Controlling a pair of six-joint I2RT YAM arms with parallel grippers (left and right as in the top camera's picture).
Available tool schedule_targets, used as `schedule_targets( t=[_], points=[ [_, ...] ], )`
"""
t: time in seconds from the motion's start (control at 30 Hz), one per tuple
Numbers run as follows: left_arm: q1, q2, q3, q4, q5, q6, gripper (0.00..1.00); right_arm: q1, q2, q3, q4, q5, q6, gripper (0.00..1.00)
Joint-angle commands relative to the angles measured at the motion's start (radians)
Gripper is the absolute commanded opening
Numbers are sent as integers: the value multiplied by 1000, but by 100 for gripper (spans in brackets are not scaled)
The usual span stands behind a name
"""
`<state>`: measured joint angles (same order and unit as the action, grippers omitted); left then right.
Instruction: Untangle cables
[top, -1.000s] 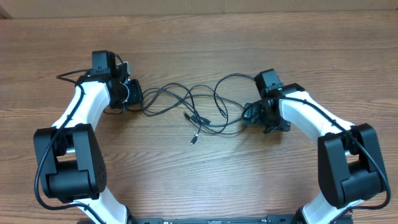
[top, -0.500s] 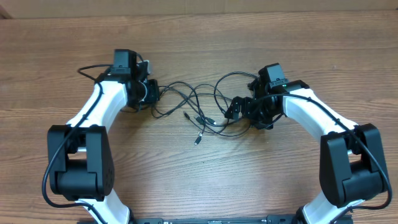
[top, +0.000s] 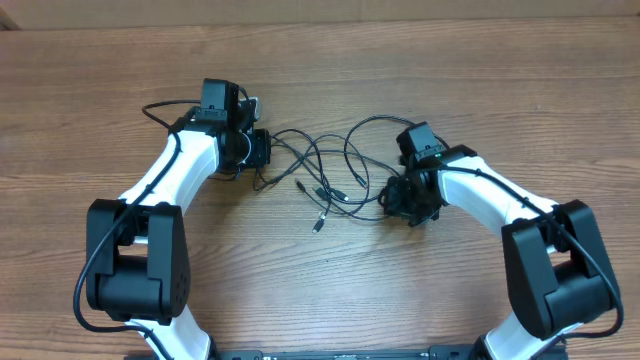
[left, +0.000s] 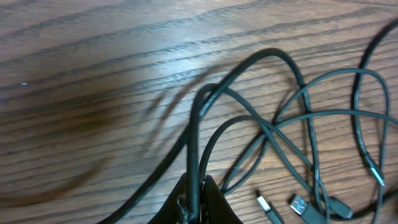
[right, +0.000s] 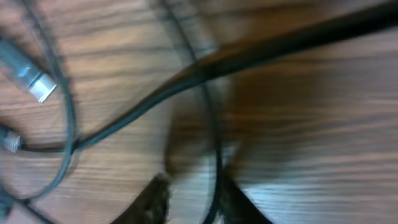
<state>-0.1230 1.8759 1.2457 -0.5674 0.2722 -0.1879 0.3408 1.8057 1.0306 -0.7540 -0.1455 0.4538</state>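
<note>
- Across the middle of the wooden table (top: 320, 300), the cables (top: 322, 190) lie as 1 loose knot of overlapping loops. Its long axis runs left to right, between the 2 arms.
- At the knot's left end sits the left gripper (top: 262, 155), touching the tangle, with the whole bundle lying to its right. Its jaws are pinched tight on 1 strand (left: 193, 143), which rises from the fingertips in the left wrist view and bends over into the loops.
- At the knot's right end the right gripper (top: 392, 197) sits low over the wood, with the bundle to its left. A second strand (right: 214, 155) runs through the narrow gap between its fingers (right: 155, 202). That view is blurred, so I cannot tell whether the pads have bitten yet.
- Both arms look about equally near their ends. The coming move probably calls for a pull apart along that left-right axis.
- Loose USB plugs (left: 264, 204) and a silver-tipped plug (right: 28, 78) lie free beside the loops and could snag.
</note>
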Motion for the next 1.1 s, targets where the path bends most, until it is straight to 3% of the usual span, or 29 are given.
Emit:
schedule_targets(
  t=[0.0, 0.2, 0.27, 0.37, 0.7, 0.77, 0.8, 0.9, 1.07],
  points=[
    [-2, -25, 0, -1, -123, 8, 6, -16, 18, -41, -11, 223, 22, 20],
    [-2, -25, 0, -9, -193, 7, 7, -89, 18, -42, -30, 452, 105, 11],
    [-2, -25, 0, -13, -216, 3, 7, -113, 18, -42, -27, 470, 181, 5],
    [-2, -25, 0, -27, -263, -39, 8, -132, 18, -42, -12, 449, 262, 4],
    [4, -25, 0, -63, -431, -92, 11, -135, 18, -42, 45, 484, 219, 5],
    [13, -25, 0, -76, -473, -118, 15, -135, 18, -42, 54, 530, 198, 5],
    [21, -25, 0, -81, -474, -135, 22, -135, 18, -42, 55, 550, 192, 5],
    [42, -25, 0, -85, -420, -161, 28, -135, 19, -42, 54, 575, 192, 6],
    [65, -25, 1, -69, -264, -139, 45, -135, 18, -42, 59, 515, 192, 20]
  ],
)
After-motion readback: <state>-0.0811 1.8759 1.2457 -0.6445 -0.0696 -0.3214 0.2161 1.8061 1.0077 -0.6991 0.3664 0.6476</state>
